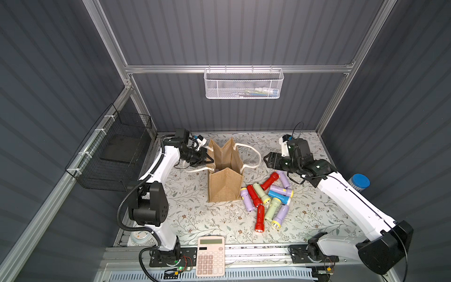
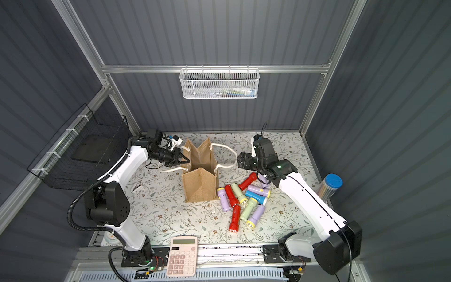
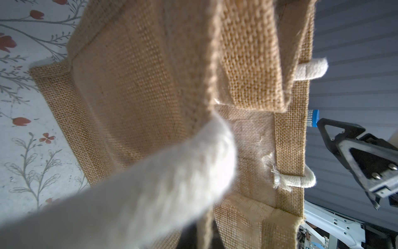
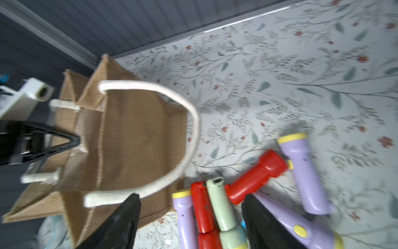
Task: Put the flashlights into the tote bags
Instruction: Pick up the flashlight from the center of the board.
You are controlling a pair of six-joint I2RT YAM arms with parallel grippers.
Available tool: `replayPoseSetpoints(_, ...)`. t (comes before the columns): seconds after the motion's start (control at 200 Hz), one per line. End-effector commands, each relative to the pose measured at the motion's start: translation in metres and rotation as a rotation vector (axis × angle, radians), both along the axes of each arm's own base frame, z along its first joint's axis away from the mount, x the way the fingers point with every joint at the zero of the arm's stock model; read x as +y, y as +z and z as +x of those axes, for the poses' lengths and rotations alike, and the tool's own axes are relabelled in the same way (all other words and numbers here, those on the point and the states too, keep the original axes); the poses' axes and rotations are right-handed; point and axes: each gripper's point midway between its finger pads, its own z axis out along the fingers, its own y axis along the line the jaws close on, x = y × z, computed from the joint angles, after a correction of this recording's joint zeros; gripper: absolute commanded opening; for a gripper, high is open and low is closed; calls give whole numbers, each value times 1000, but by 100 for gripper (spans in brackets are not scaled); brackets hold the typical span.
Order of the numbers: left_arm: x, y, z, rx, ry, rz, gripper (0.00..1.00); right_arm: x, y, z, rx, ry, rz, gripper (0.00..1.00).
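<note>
Flashlights [image 1: 273, 208], 10 by our count, lie in a loose heap on the table [image 1: 195, 219], just below the right gripper [image 1: 266, 161] and back toward its arm: 3 red, 4 lilac, 2 pale green and 1 blue, touching and crossing one another. The flared head of 1 red flashlight lies closest to that gripper.

The right gripper hangs above the table, released, with its jaws spread wide and nothing between them. In the right wrist view we see red, pale green and lilac flashlights through the gap.

Between the 2 grippers we see the tote bag [image 1: 224, 185], standing upright with its mouth open, and the heap begins just beside its base. The left gripper [image 1: 211, 161] is clenched on the rim of the bag wall that faces it. A white rope handle [image 1: 192, 171] sticks out from the rim beside this gripper. The second rope handle [image 1: 259, 158] loops out toward the right gripper, near its fingertips but apart from them.

A pink calculator [image 1: 210, 256] lies well apart from both grippers, by the arm bases. A blue-capped tube [image 1: 358, 182] stands behind the right arm. We also see a white mesh basket [image 1: 244, 84] hanging on the wall beyond both grippers and a black wire basket [image 1: 114, 151] hanging outside the left arm.
</note>
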Motion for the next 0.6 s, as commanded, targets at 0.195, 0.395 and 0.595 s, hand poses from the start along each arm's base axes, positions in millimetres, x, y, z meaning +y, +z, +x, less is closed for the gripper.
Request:
replayPoseSetpoints(0.195,2,-3,1,-1,-4,16,0,-87,-42,-14,8,-216,-173,88)
replayPoseSetpoints(0.395,4,-11,2,20,0,33,0,-106,-50,-17,-16,-312,-111,99)
replayPoseSetpoints(0.595,4,-16,3,28,0,41,0,-117,-64,-19,59,-358,-2,99)
